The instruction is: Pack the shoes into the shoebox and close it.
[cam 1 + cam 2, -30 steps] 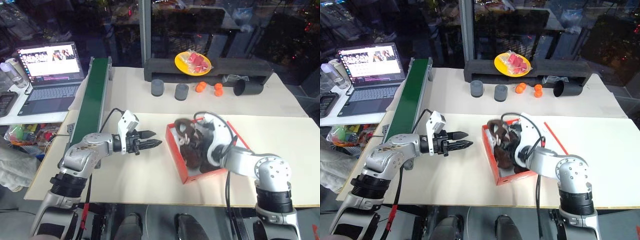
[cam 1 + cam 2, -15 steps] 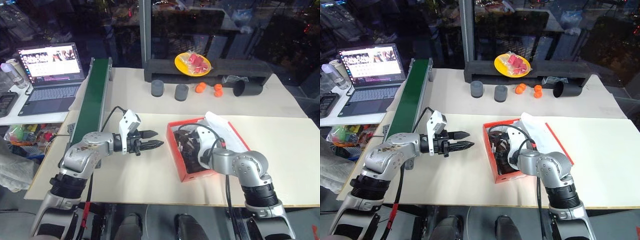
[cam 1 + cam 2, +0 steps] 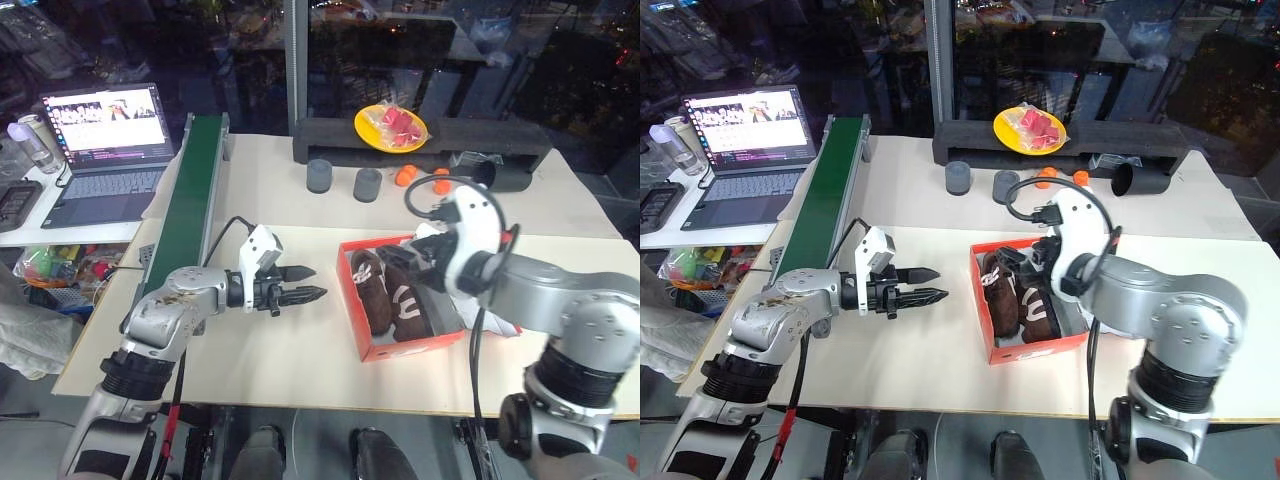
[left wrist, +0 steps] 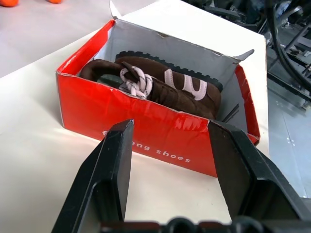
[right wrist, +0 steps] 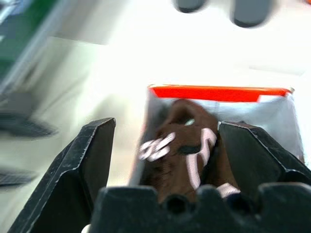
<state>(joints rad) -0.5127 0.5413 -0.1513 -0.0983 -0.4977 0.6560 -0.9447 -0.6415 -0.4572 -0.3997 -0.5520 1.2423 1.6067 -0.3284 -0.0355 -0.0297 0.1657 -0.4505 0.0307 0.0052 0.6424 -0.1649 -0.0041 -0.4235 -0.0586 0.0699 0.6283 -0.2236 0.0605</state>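
Shoes [image 3: 392, 293] fill shoebox [image 3: 412, 345]; right end effector [image 5: 165, 145] apparently open, empty.

Two brown shoes [image 3: 392, 294], one red shoebox [image 3: 415, 345], two grey cylinders [image 3: 319, 175], two orange balls [image 3: 1045, 181], one yellow plate [image 3: 372, 129], one laptop [image 3: 102, 145], one black cup [image 3: 1137, 179]

The right tool [image 5: 165, 160] has let go of the shoes [image 3: 1020, 300] and risen out of the shoebox [image 3: 1040, 350], its fingers now spread apart and empty above it. Both shoes, one second ago half hidden under that arm, now lie side by side inside.
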